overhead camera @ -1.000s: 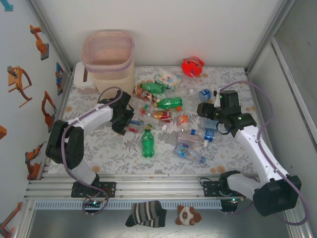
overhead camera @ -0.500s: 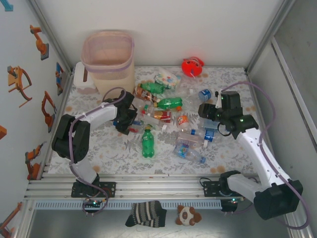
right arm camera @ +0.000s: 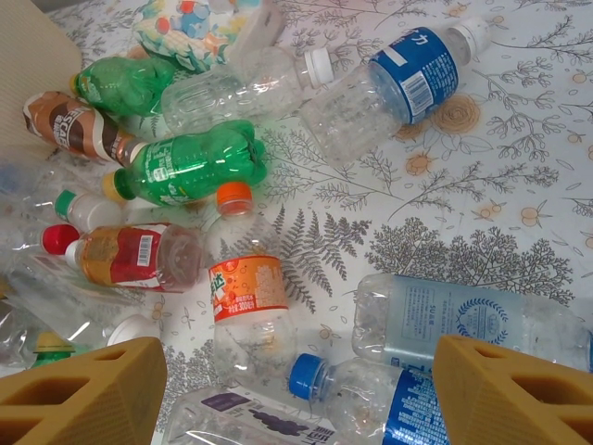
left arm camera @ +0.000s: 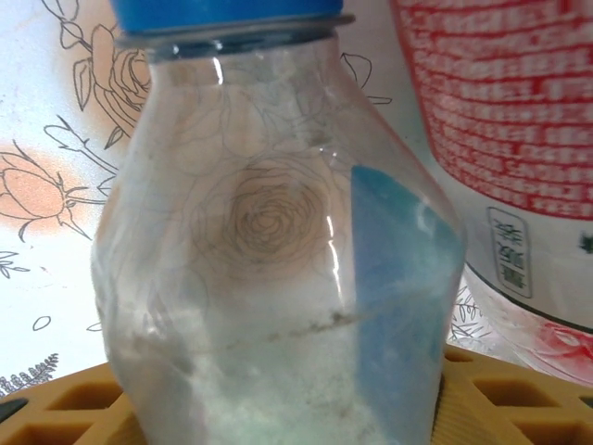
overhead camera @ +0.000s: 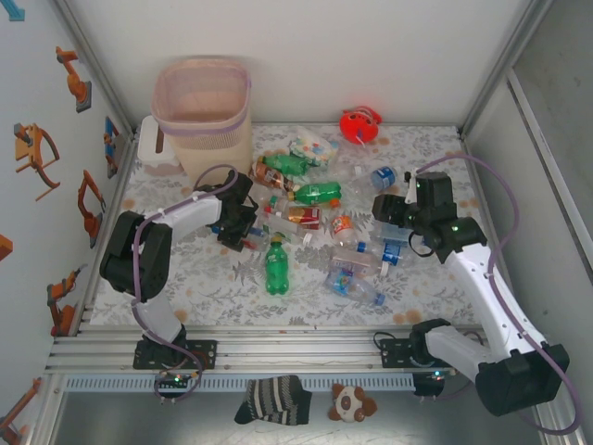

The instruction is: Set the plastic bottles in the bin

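Several plastic bottles lie in a pile mid-table, among them a green one (overhead camera: 276, 267) and another green one (overhead camera: 318, 193). The pale pink bin (overhead camera: 202, 111) stands at the back left. My left gripper (overhead camera: 243, 227) is low at the pile's left edge; in its wrist view the left gripper (left arm camera: 287, 408) is open, with a clear blue-capped bottle (left arm camera: 269, 250) between its fingers and a red-labelled bottle (left arm camera: 510, 102) beside it. My right gripper (overhead camera: 389, 232) hovers open over the pile's right side. The right gripper (right arm camera: 296, 371) has a blue-capped bottle (right arm camera: 371, 394) and an orange-labelled bottle (right arm camera: 246, 287) under it.
A red round toy (overhead camera: 359, 123) sits at the back. A patterned packet (overhead camera: 313, 148) lies on the pile's far side. A small white box (overhead camera: 156, 148) stands left of the bin. Cage walls close in both sides. A sock (overhead camera: 273, 400) and a plush toy (overhead camera: 352, 402) lie below the front rail.
My left arm has reached further toward the pile, bringing its gripper up against the bottles at the left edge. The right arm has shifted only slightly.
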You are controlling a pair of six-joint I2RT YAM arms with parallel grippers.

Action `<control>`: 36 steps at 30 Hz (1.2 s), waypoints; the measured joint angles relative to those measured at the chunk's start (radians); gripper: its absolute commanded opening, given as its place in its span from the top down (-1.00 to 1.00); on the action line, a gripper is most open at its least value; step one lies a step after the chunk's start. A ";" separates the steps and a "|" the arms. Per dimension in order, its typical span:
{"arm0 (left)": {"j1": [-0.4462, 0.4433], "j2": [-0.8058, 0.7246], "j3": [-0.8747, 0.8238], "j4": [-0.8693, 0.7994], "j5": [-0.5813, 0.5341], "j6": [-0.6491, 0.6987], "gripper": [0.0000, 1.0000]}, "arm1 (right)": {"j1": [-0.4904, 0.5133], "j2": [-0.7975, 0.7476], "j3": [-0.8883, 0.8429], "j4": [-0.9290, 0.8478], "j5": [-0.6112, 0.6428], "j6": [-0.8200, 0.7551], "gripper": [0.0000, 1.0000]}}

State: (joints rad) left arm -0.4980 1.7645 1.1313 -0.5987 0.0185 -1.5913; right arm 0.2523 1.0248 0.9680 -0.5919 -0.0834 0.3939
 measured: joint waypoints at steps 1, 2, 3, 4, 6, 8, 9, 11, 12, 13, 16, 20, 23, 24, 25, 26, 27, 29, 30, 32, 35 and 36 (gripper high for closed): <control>-0.001 -0.005 0.000 0.000 -0.002 -0.002 -0.12 | 0.000 -0.001 0.000 0.000 0.000 0.000 -0.50; -0.001 -0.011 0.000 -0.002 -0.004 -0.002 -0.10 | 0.000 -0.001 0.000 0.000 0.000 0.000 -0.50; -0.001 -0.017 0.000 -0.003 -0.006 -0.003 -0.09 | 0.000 -0.001 0.000 0.000 0.000 0.000 -0.50; -0.001 -0.024 0.000 -0.003 -0.009 -0.004 -0.08 | 0.000 -0.001 0.000 0.000 0.000 0.000 -0.50; -0.001 -0.039 -0.003 -0.004 -0.013 -0.007 -0.06 | 0.000 -0.001 0.000 0.000 0.000 0.000 -0.50; -0.001 -0.062 -0.013 -0.005 -0.019 -0.012 -0.05 | 0.000 -0.001 0.000 0.000 0.000 0.000 -0.50; -0.001 -0.076 -0.020 -0.007 -0.022 -0.014 -0.04 | 0.000 -0.001 0.000 0.000 0.000 0.000 -0.50; -0.001 -0.105 -0.032 -0.014 -0.028 -0.017 -0.04 | 0.000 -0.001 0.000 0.000 0.000 0.000 -0.50; -0.001 -0.120 -0.037 -0.018 -0.033 -0.017 -0.04 | 0.000 -0.001 0.000 0.000 0.000 0.000 -0.50; -0.001 -0.136 -0.040 -0.021 -0.039 -0.017 -0.04 | 0.000 -0.001 0.000 0.000 0.000 0.000 -0.50; -0.001 -0.195 -0.045 -0.031 -0.066 -0.016 -0.03 | 0.000 0.000 0.000 0.000 -0.001 0.000 -0.50; -0.001 -0.300 -0.047 -0.045 -0.124 0.002 -0.01 | 0.000 0.000 0.000 0.000 -0.001 0.000 -0.50; -0.003 -0.385 -0.047 -0.042 -0.176 0.046 0.00 | 0.000 0.002 0.000 0.000 -0.001 0.000 -0.50; -0.003 -0.412 -0.047 -0.038 -0.192 0.069 0.00 | 0.000 0.002 0.000 0.000 -0.002 0.000 -0.50; -0.004 -0.440 -0.047 -0.028 -0.210 0.100 0.00 | 0.000 0.004 0.000 0.001 -0.001 0.000 -0.50; -0.004 -0.466 -0.047 -0.014 -0.225 0.132 0.01 | 0.000 0.006 0.000 0.001 -0.001 0.000 -0.50; -0.004 -0.488 -0.047 0.001 -0.238 0.162 0.02 | 0.000 0.008 0.000 0.001 -0.002 0.000 -0.50; -0.004 -0.537 -0.047 0.039 -0.266 0.241 0.03 | 0.000 0.012 0.000 0.001 -0.002 0.000 -0.50; -0.004 -0.560 -0.047 0.061 -0.276 0.289 0.03 | 0.000 0.015 0.000 0.002 -0.002 0.000 -0.50; -0.003 -0.600 -0.047 0.108 -0.290 0.392 0.03 | 0.001 0.019 0.000 0.003 -0.002 0.000 -0.50; 0.002 -0.634 -0.028 0.158 -0.291 0.547 0.01 | 0.001 0.028 0.000 0.004 -0.002 0.000 -0.50; 0.006 -0.637 -0.011 0.170 -0.287 0.611 0.00 | 0.002 0.031 0.000 0.004 -0.002 0.000 -0.50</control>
State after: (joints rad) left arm -0.4915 1.1271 1.1198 -0.4290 -0.2687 -0.9806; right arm 0.2539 1.0561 0.9680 -0.5877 -0.0849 0.3943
